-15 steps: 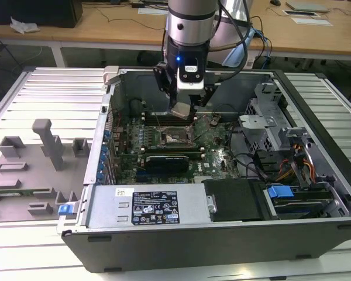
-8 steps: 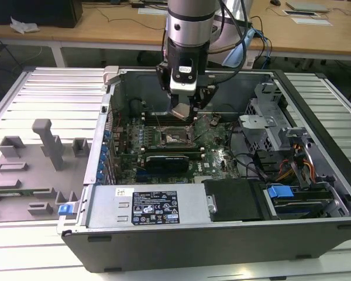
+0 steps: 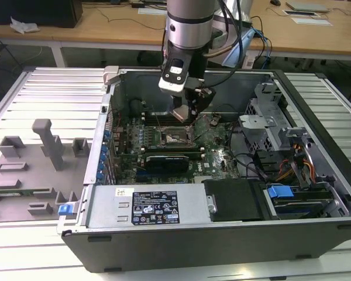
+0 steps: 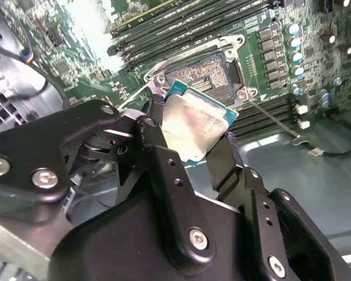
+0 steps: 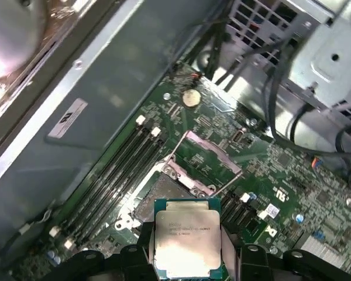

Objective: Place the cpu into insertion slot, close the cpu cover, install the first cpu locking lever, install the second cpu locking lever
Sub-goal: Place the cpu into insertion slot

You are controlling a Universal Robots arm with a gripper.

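Observation:
My gripper [image 4: 190,133] is shut on the cpu [image 4: 194,124], a flat square chip with a pale metal top and a green edge, held by two opposite sides between black fingers [image 4: 157,143]. The chip hangs a little above the insertion slot [image 4: 207,71], whose dark square centre lies uncovered on the green board. In the first wrist view the cpu [image 5: 187,237] sits just short of the insertion slot [image 5: 159,198]. The cpu cover [image 5: 206,151] stands swung open at the slot's far side, with two thin locking levers [image 5: 174,151] raised beside it. In the exterior view the gripper [image 3: 183,117] hovers over the slot [image 3: 176,138].
Long black memory sockets [image 5: 114,175] flank the slot. The open case [image 3: 93,175] holds a drive cage [image 3: 263,111], cables [image 3: 292,164] and a power supply [image 3: 146,208]. A grey fixture plate [image 3: 29,170] lies at the exterior view's left.

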